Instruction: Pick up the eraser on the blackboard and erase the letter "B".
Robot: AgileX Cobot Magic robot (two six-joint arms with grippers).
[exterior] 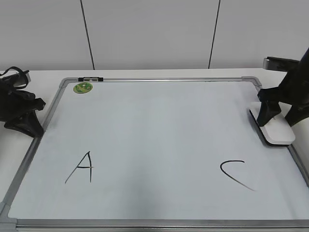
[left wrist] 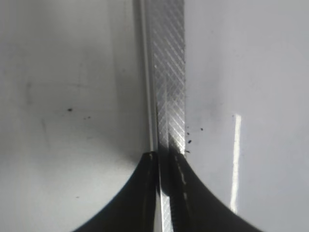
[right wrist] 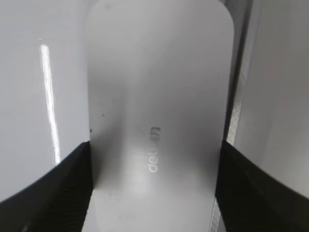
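The blackboard (exterior: 154,125) is a white board lying flat, with a black "A" (exterior: 81,168) at front left and a black "C" (exterior: 235,175) at front right. No letter "B" shows on it. The white eraser (exterior: 278,134) lies at the board's right edge. My right gripper (exterior: 279,121) straddles it, and in the right wrist view its fingers (right wrist: 154,183) press against both long sides of the eraser (right wrist: 159,96). My left gripper (exterior: 34,129) rests at the board's left edge, shut and empty (left wrist: 166,157), over the metal frame (left wrist: 166,72).
A round green sticker (exterior: 82,87) sits at the board's far left corner, with a small black clip (exterior: 90,78) on the top frame. The board lies on a white table (exterior: 29,159) against a white panelled wall.
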